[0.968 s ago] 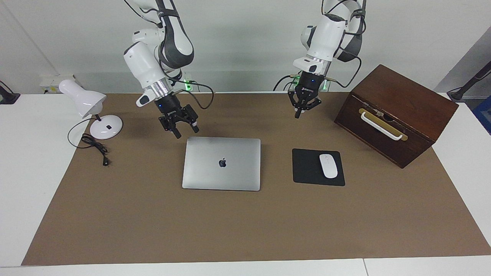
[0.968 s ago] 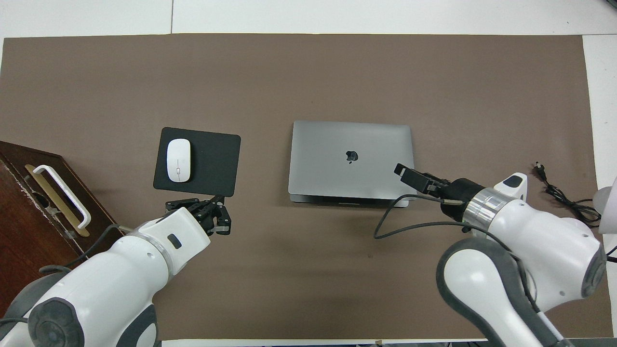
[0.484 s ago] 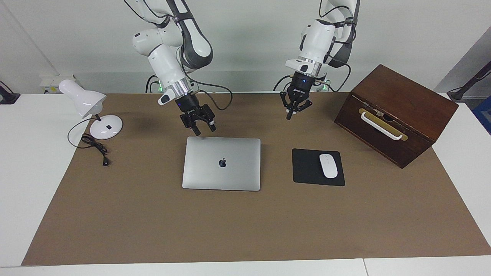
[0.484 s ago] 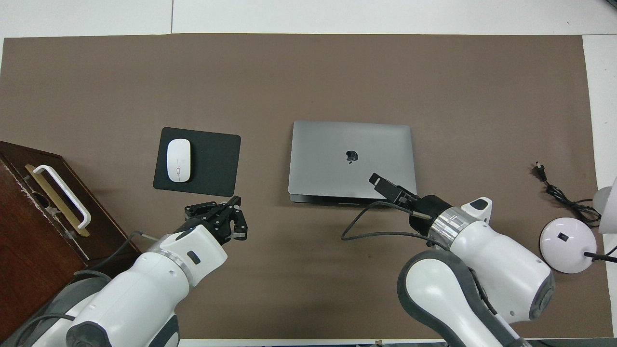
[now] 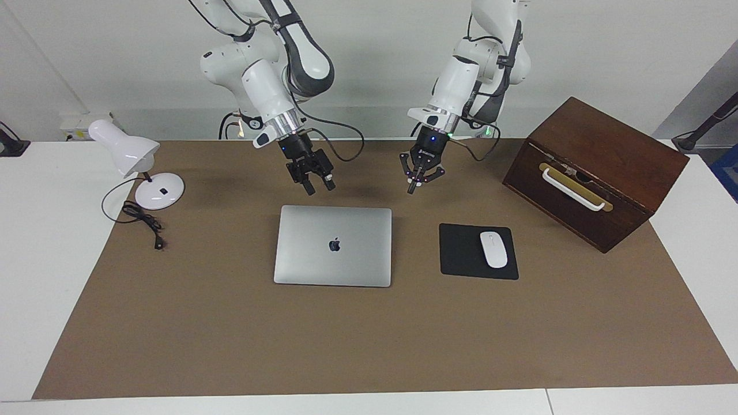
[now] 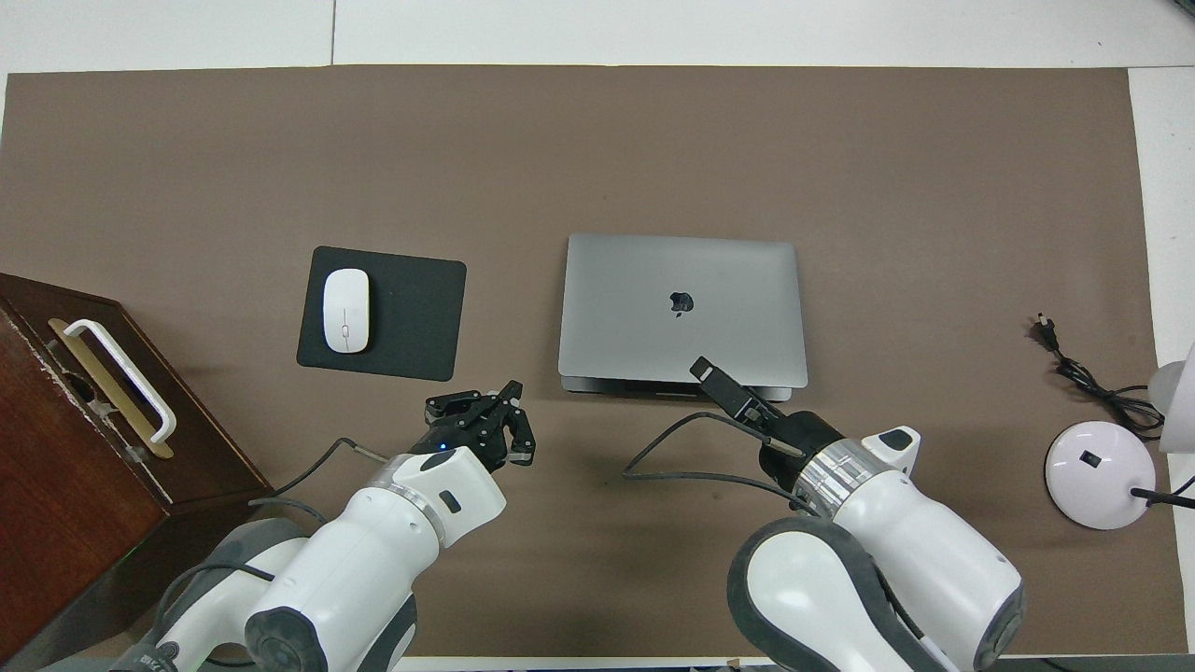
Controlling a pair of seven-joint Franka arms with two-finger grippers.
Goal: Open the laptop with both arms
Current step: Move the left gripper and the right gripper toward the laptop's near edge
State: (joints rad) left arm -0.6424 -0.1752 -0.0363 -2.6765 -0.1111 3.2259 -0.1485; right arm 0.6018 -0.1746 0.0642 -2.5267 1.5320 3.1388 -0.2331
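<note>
Silver-grey laptop (image 5: 333, 245) lies closed; spread right gripper (image 5: 319, 187) should catch its lid edge, pinched-together left gripper (image 5: 411, 187) steadying.

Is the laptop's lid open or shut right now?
Shut. The laptop lies flat on the brown mat with its logo facing up, no keyboard showing, and neither gripper touching it.

So the worktop (image 5: 34, 259) has a brown mat (image 5: 369, 340) over it. White mouse (image 5: 493, 249) sits on a black mouse pad (image 5: 461, 253), with a dark wooden box (image 5: 599, 167) nearby, tilted I think. White desk lamp (image 5: 135, 167) and its loose black cord (image 5: 141, 222) sit at the right arm's end.
</note>
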